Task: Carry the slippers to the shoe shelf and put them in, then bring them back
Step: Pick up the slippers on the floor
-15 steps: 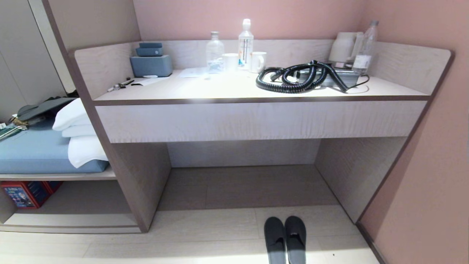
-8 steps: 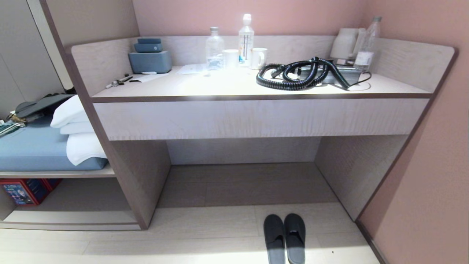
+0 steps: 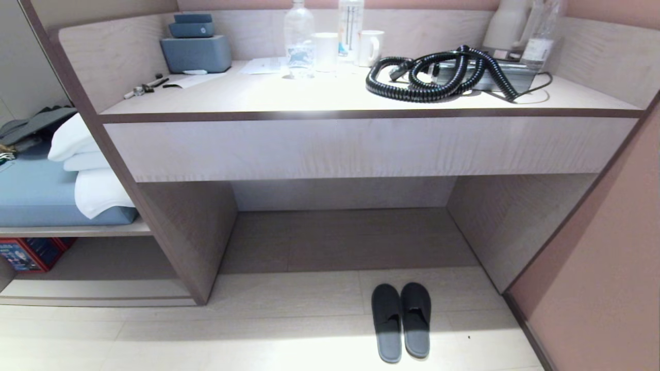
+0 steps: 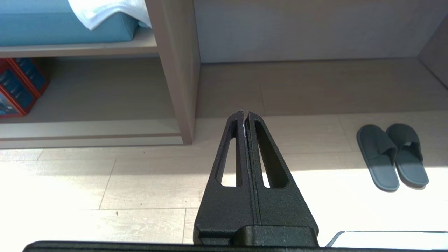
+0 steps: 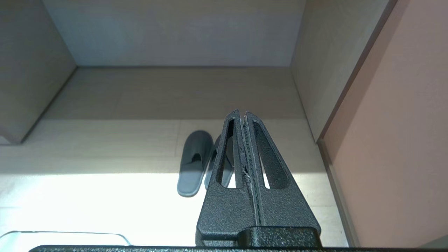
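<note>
Slippers point(image 3: 400, 320) side by side on pale floor point(image 3: 258, 335), before desk point(image 3: 361, 149)

The floor point(image 3: 258, 330) carries the slippers point(image 3: 400, 320), side by side.

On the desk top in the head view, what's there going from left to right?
Blue box → clear bottle → white cup → mug → black coiled hose → kettle.
</note>
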Tool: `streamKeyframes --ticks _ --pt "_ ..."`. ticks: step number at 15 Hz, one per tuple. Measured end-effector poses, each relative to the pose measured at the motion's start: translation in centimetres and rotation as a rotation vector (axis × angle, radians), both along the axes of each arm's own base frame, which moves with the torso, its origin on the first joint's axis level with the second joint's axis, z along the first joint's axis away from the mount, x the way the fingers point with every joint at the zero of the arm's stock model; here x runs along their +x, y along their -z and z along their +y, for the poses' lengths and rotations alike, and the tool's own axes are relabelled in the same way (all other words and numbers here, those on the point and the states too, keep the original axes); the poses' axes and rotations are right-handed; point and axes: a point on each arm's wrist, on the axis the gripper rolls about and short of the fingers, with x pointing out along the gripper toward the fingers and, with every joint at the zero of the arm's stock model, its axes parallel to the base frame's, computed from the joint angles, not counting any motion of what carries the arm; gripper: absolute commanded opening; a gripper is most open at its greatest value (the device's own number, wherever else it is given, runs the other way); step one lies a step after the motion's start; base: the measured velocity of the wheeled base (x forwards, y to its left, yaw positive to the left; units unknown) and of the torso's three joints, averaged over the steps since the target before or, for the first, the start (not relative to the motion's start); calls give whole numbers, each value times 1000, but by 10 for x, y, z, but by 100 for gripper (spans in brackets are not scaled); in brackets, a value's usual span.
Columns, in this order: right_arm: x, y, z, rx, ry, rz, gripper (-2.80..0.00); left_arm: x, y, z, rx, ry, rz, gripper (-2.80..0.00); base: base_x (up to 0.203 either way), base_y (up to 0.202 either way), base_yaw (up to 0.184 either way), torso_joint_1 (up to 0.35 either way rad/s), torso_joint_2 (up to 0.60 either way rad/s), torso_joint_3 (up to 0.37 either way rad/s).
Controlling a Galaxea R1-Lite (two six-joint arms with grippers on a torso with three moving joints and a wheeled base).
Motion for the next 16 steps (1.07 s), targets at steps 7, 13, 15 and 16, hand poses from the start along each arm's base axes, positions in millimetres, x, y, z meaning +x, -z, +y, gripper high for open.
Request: streamKeyframes --ticks 7,13,15,16 --pt "0 0 0 -4 0 0 -280 0 0 0 0 0 0 -280 0 0 0 4 2 -199" --pt "0 0 0 -10 -2 0 -280 0 0 0 1 0 0 -280 0 0 0 2 3 -194" --pt "0 0 0 -15 -3 1 -280 0 0 0 0 0 0 -280 0 0 0 4 4 -197" --pt "0 0 0 -13 -3 1 -280 0 0 0 0 0 0 -280 0 0 0 2 10 -198"
